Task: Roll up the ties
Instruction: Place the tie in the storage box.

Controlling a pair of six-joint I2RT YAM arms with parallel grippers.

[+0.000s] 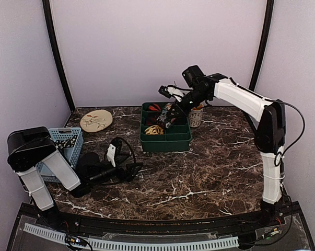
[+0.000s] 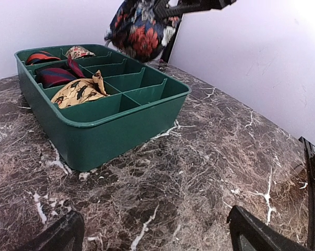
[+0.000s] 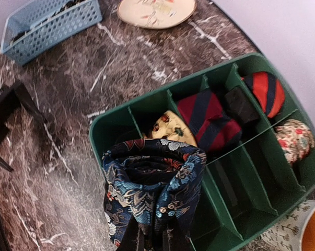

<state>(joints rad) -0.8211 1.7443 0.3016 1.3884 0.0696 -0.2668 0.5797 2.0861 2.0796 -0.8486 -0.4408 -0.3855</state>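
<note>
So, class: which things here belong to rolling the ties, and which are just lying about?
Job:
green tray
rolled ties in it
blue floral tie held above it

Lying about:
blue basket
patterned plate
patterned cup beside the tray

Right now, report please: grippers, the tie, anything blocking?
Left gripper open, holding nothing. Right gripper shut on blue floral tie, above green tray. Nothing visible between tie and tray.
</note>
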